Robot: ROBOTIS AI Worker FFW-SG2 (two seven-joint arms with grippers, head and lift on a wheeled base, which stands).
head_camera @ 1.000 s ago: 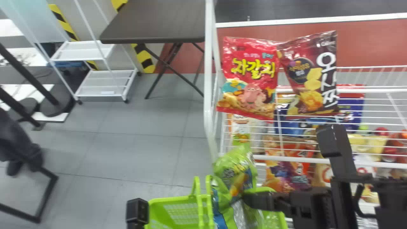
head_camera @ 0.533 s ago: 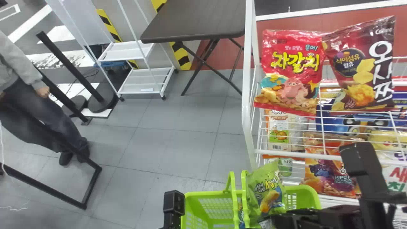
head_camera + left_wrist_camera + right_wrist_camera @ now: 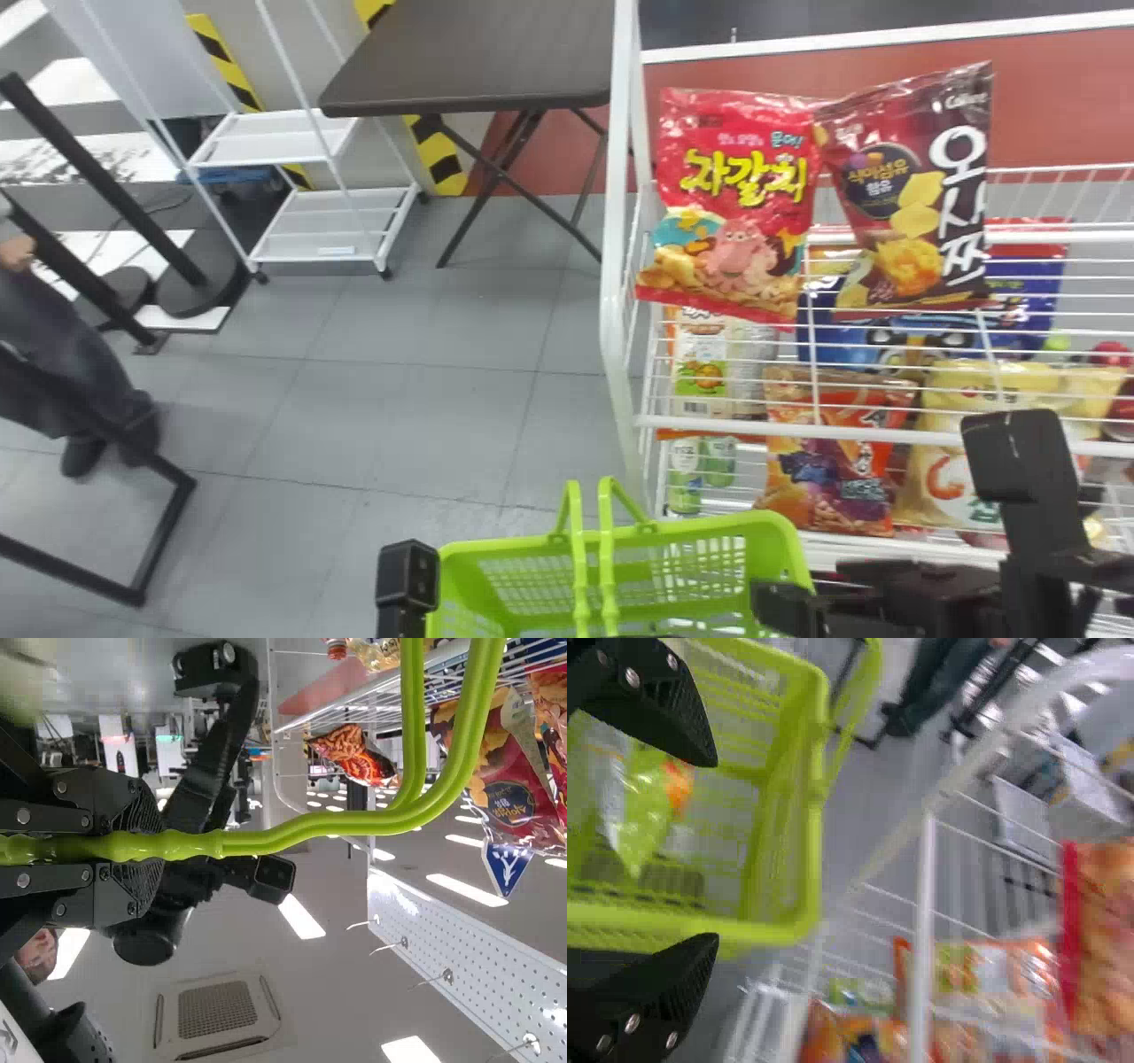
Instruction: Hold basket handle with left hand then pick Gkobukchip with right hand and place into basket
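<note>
1. Right gripper [image 3: 780, 608]: jaws standing wide, nothing held between them.
2. Task item: the green Gkobukchip bag [image 3: 647, 806] lies inside the basket [image 3: 722, 525], seen through the gap between the right jaws and apart from them.
3. Left gripper [image 3: 407, 571]: jaws closed on the green basket handle [image 3: 301, 828]. The paired bars of the handle run out from the jaws and diverge farther away; in the head view they rise above the basket.
4. Right arm pose: enters at the lower right of the head view. Its jaws are directed leftward, at the basket's right end. The black block on the wrist stands upright to the right of the jaws. Contact between these jaws and the basket rim: cannot be determined.
5. Left arm pose: at the bottom edge of the head view, its black wrist part is just beside the basket's left end.
6. Nearest edges: the basket rim lies close to the right jaws. Beyond it stands the white wire rack [image 3: 620, 354], with snack bags on its lower shelves, ahead of the right jaws.
7. Farther out: the red snack bag [image 3: 731, 208] and the dark red snack bag [image 3: 912, 195] stand side by side on the rack's upper level, higher than the right jaws and well apart from them.
8. Room for moving: open grey floor [image 3: 416, 416] extends forward and left of both jaws, as far as the folding table [image 3: 478, 53] and white cart [image 3: 275, 137].
</note>
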